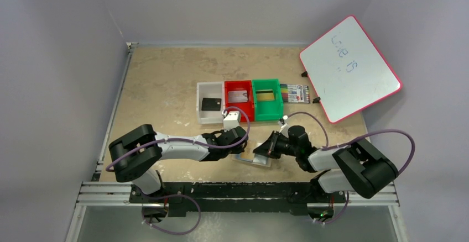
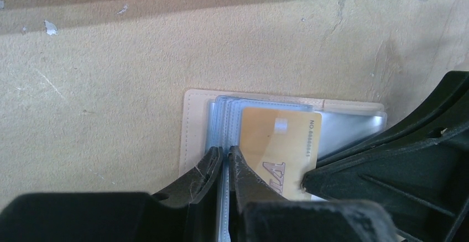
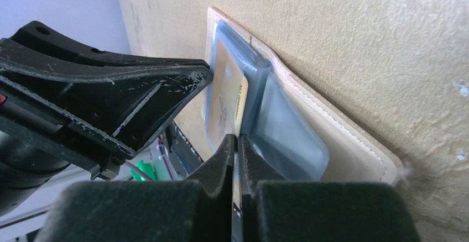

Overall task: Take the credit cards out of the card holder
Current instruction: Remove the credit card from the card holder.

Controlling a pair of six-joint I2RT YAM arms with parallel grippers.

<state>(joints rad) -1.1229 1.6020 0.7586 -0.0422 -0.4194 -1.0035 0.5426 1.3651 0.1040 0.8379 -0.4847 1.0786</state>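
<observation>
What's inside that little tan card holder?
Clear bluish sleeves and a gold card sticking out. The left claw and right claw cover part of it; other cards, if any, are hidden.

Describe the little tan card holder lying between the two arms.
The card holder is a flat tan wallet with stitched edges, lying open on the table. Clear bluish plastic sleeves fan from it; a gold card sticks partway out of one. The left hand pinches the sleeves, the right hand pinches the card.
</observation>
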